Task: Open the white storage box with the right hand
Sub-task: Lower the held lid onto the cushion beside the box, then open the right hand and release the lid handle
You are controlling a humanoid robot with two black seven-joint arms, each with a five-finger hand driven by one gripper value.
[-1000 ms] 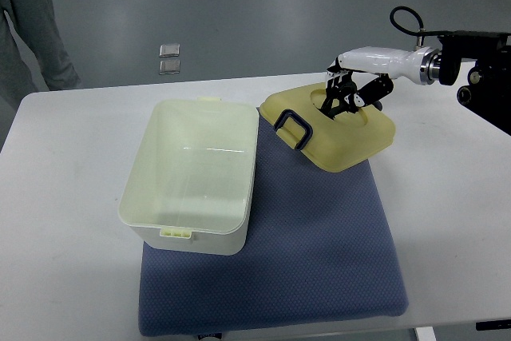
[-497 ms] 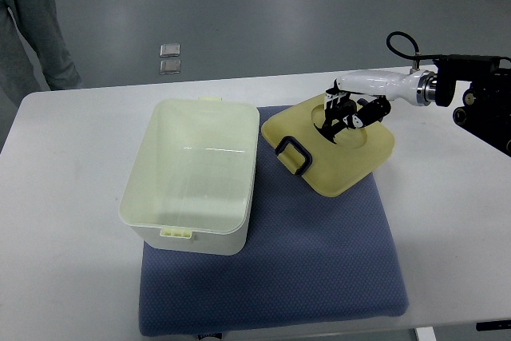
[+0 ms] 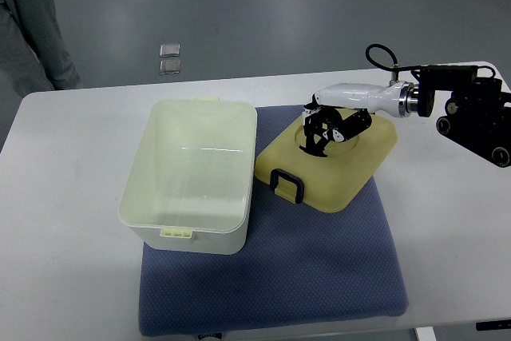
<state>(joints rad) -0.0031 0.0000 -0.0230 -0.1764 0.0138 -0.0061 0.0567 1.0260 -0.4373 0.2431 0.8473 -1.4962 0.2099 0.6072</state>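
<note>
The white storage box (image 3: 192, 173) stands open and empty on the left part of a blue mat (image 3: 319, 261). Its pale yellow lid (image 3: 351, 165) lies to the right of the box, nearly flat on the mat, its dark handle (image 3: 287, 184) toward the front. My right hand (image 3: 323, 129) reaches in from the right over the lid's far side. Its black fingers are curled into the lid's round recess and hold it. No left arm shows.
The mat lies on a white table (image 3: 72, 197). A person (image 3: 32, 21) stands beyond the table's far left corner. Two small square plates (image 3: 169, 59) lie on the floor behind the table. My right arm's black joint (image 3: 475, 113) hangs over the table's right edge.
My right hand has carried the lid leftward and down. The lid was tilted up at the mat's far right and now lies lower, close beside the box.
</note>
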